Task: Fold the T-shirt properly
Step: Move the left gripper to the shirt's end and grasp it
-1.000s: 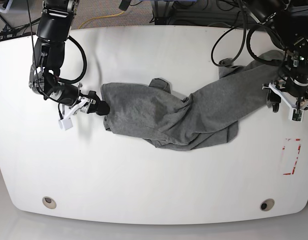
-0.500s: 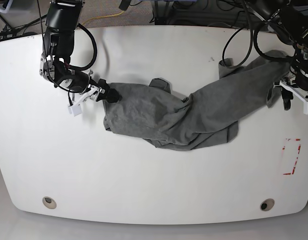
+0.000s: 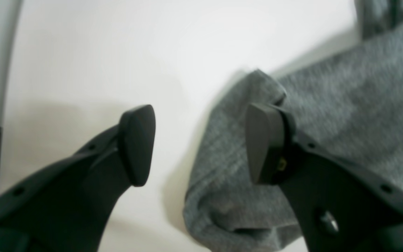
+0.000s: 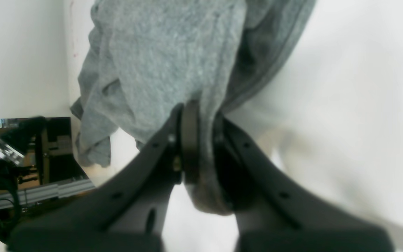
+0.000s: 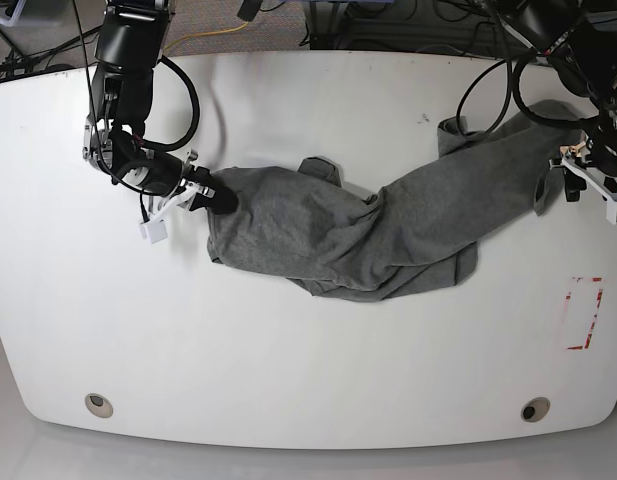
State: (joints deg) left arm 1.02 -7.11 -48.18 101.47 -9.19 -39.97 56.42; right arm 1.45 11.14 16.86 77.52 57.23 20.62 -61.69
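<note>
Lying crumpled across the middle of the table [image 5: 308,380], the T-shirt [image 5: 388,235] stretches from left of centre towards the far right corner, twisted and bunched, with no clean fold visible. The right gripper [image 4: 201,147] is clenched on a fold of cloth at the left end of the garment; in the wrist view the grey fabric sits pinched between its jaws. The left gripper [image 3: 198,143] stands released at the right end, one finger over the cloth and one over bare table, grasping nothing. I judge the folding has hardly begun: the shirt must be spread flat, and every fold remains.
</note>
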